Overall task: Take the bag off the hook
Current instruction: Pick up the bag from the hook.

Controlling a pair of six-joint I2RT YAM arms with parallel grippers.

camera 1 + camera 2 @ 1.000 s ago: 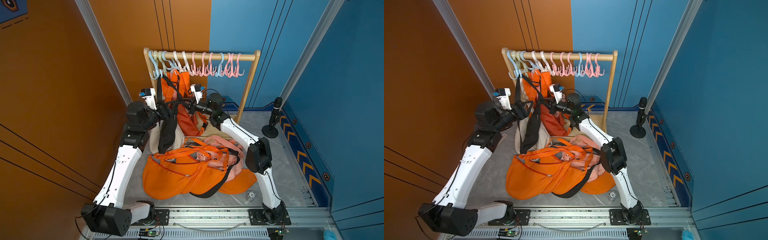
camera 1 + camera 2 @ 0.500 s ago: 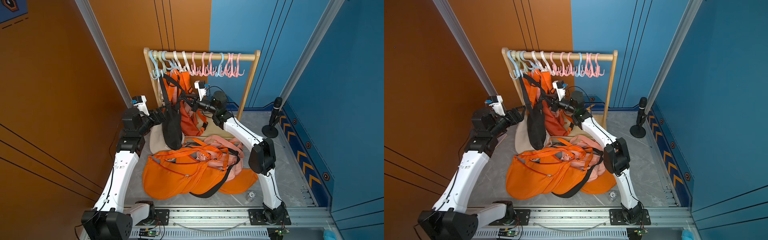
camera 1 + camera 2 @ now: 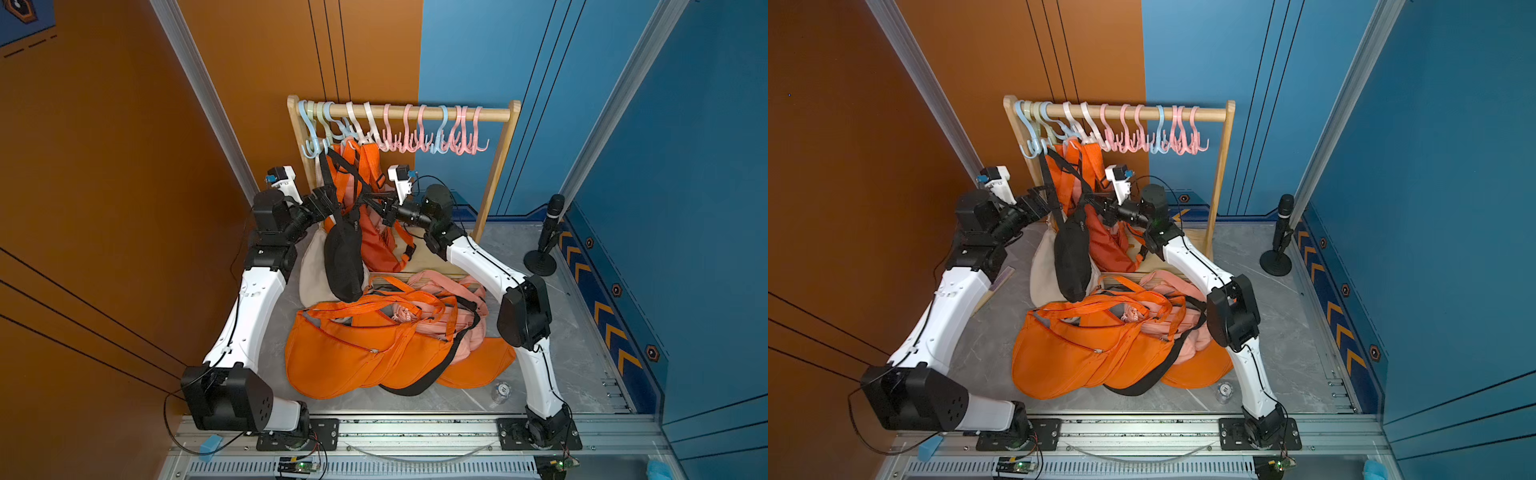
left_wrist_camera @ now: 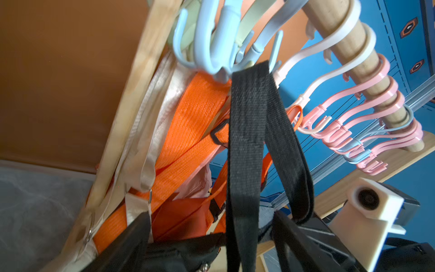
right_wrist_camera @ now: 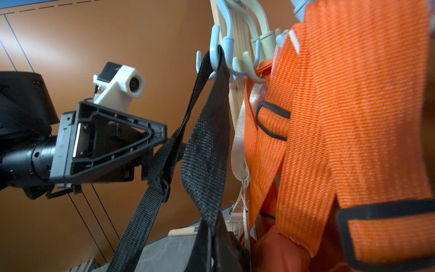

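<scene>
A black bag [image 3: 343, 257] [image 3: 1073, 257] hangs by its black strap [image 4: 247, 141] [image 5: 207, 141] from a light-blue hook [image 3: 316, 147] [image 4: 211, 47] [image 5: 219, 47] at the left end of the wooden rack. My right gripper [image 3: 365, 199] [image 3: 1092, 203] [image 5: 211, 249] is shut on one run of the strap, a little above the bag's body. My left gripper [image 3: 328, 199] [image 3: 1042, 201] [image 4: 211, 230] stands open at the same height, and the other run of the strap passes between its fingers [image 4: 136, 230]. The strap's loop still sits over the hook.
Several pale blue, white and pink hooks hang along the rack's rod [image 3: 490, 114]. Orange bags [image 3: 374, 245] and a cream bag [image 3: 311, 270] hang just behind the black one. A pile of orange and pink bags [image 3: 353, 357] lies on the table, with a microphone stand [image 3: 546, 241] at the right.
My left gripper drew back to the left, then came up again around the strap. The black bag swung a little to the right. The right gripper kept its hold.
</scene>
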